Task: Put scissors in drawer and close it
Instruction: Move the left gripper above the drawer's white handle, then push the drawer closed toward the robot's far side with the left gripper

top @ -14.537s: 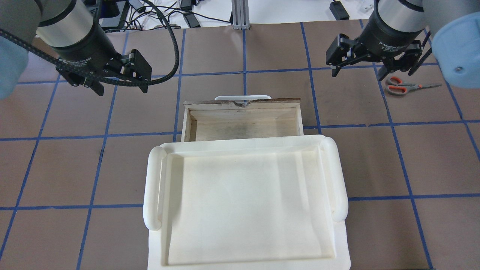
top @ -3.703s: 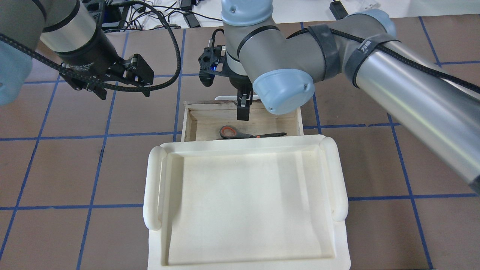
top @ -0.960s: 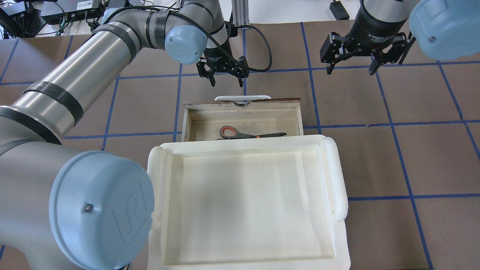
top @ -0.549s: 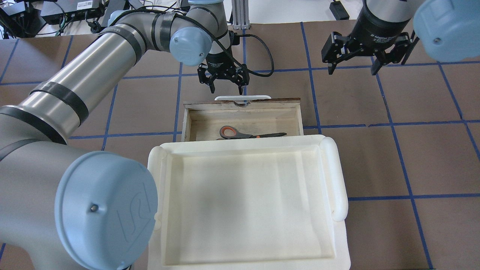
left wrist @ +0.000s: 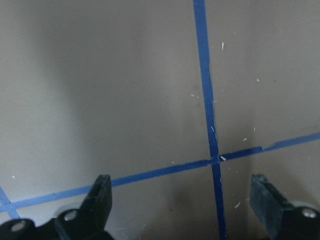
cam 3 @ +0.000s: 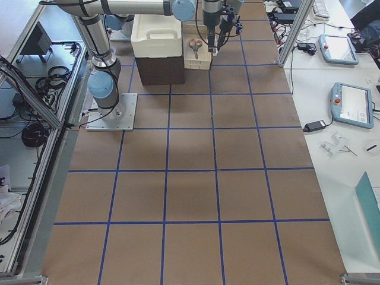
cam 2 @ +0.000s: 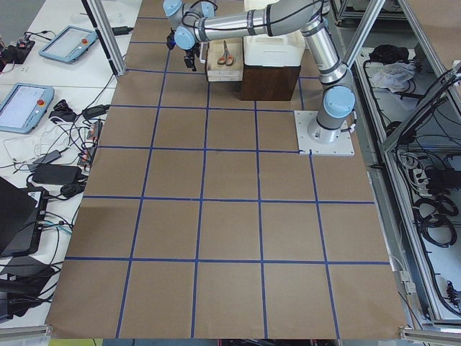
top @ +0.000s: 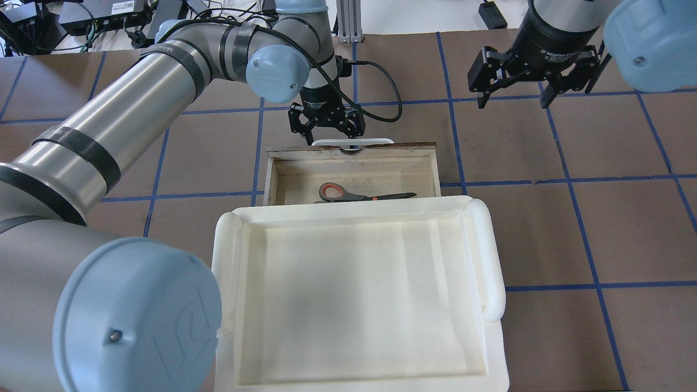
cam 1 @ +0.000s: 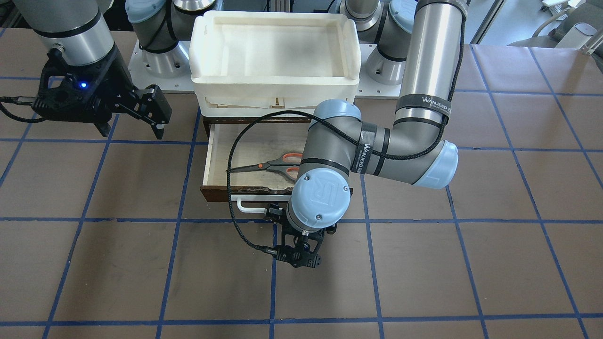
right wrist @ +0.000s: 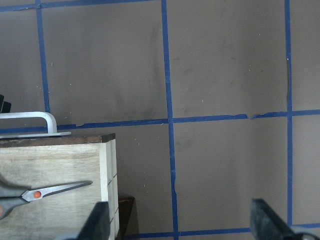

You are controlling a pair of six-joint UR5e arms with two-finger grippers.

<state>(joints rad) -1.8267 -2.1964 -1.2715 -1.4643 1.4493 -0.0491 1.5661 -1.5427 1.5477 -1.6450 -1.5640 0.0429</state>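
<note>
The scissors (top: 359, 194), grey handles lined in orange-red, lie flat in the open plywood drawer (top: 272, 179); they also show in the front view (cam 1: 268, 165) and the right wrist view (right wrist: 40, 192). My left gripper (top: 332, 136) is open and empty, pointing down just beyond the drawer's dark front and white bar handle (top: 375, 141). Its wrist view shows only the open left gripper (left wrist: 182, 200) over bare table. My right gripper (top: 512, 100) is open and empty, high at the far right, apart from the drawer.
A large white plastic tray (top: 223, 272) sits on top of the cabinet above the drawer and hides the drawer's rear part. Brown table surface with blue tape lines (top: 572, 179) surrounds the cabinet. Cables and electronics lie beyond the far edge.
The scissors went from the table at far right into the drawer. The right arm withdrew to the right. In the last second my left gripper moved closer to the drawer handle.
</note>
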